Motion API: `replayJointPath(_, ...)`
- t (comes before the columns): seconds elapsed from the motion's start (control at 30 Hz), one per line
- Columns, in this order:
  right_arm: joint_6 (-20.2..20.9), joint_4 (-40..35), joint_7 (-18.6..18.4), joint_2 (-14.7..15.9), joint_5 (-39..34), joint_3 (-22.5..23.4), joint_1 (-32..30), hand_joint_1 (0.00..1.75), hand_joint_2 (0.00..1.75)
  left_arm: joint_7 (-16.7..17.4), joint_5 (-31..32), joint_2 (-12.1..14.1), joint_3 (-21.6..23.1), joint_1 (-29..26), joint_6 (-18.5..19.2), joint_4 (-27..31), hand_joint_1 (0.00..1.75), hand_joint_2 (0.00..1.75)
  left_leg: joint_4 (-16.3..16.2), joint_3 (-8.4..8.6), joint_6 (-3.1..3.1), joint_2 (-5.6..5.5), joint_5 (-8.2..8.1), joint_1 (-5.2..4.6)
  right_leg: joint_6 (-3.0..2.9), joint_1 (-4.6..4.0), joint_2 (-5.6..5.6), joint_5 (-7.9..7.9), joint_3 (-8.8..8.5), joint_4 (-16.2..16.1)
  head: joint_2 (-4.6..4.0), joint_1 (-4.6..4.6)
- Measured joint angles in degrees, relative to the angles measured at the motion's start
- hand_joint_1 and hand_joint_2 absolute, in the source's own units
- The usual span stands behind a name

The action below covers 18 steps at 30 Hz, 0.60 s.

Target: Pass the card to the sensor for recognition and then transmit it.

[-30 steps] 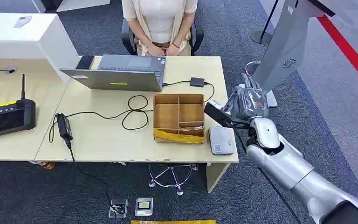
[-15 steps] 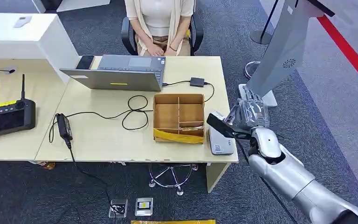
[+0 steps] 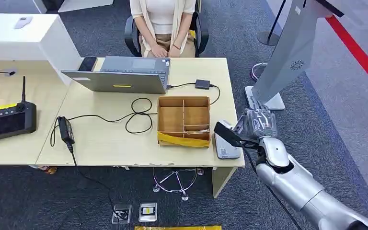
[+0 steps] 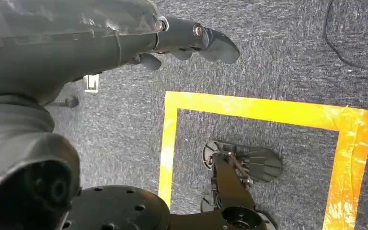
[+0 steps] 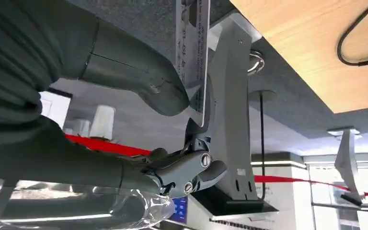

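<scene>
My right hand (image 3: 256,125) pinches a card (image 3: 226,134) between thumb and fingers, just off the table's right front corner. In the head view the card looks white; my dark wrist camera juts left over the right end of the grey-white sensor (image 3: 224,149), which lies flat on the table beside the box. How far above the sensor the card is I cannot tell. The right wrist view shows the card (image 5: 193,57) as white with print, held edge-on against the thumb of the right hand (image 5: 139,86). My left hand (image 4: 76,43) hangs over the carpet, holding nothing, its fingers (image 4: 199,40) loosely extended.
A divided cardboard box (image 3: 184,120) with yellow tape stands left of the sensor. Behind it are a laptop (image 3: 124,76), looped cables (image 3: 139,115) and a seated person (image 3: 163,24). A grey kiosk stand (image 3: 287,52) rises right of the table. A black controller (image 3: 7,120) lies far left.
My right hand has carried the card down and toward the table's near edge, from beside the box to near the sensor. The person has shifted slightly in the chair.
</scene>
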<state>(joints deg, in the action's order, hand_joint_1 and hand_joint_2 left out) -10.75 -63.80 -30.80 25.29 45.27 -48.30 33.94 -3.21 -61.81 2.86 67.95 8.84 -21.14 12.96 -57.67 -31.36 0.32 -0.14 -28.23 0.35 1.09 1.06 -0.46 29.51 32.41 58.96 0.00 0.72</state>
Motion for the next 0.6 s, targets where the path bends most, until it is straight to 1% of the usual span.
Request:
replayJointPath(0.07, 0.29, 0.24, 0.35, -0.02, -0.29, -0.02, -0.05, 1.75, 1.75, 0.22, 0.15, 0.0, 0.0, 0.05, 0.09, 0.0, 0.0, 0.0, 0.0, 0.0, 0.0, 0.0, 0.0, 0.0, 0.0, 0.0, 0.0, 0.0, 0.0, 0.0, 0.0, 0.0)
replayJointPath(0.2, 0.04, 1.88, 2.18, -0.59, -1.18, -0.28, -0.03, 1.75, 1.75, 0.83, 0.31, 0.0, 0.0, -0.01, 0.09, 0.0, 0.0, 0.0, 0.01, -0.03, 0.0, 0.0, 0.0, 0.01, 0.0, 0.0, -0.01, 0.0, -0.01, 0.01, 0.0, 0.0)
replayJointPath(0.6, -1.55, 6.71, 3.06, -5.44, -2.8, -2.49, 0.36, 1.75, 1.75, 0.42, 0.57, 0.04, 0.0, 0.06, 0.68, -0.02, 0.0, 0.0, 0.01, -0.03, 0.0, -0.01, 0.0, 0.01, 0.0, -0.01, -0.05, 0.0, -0.01, 0.02, 0.0, -0.02)
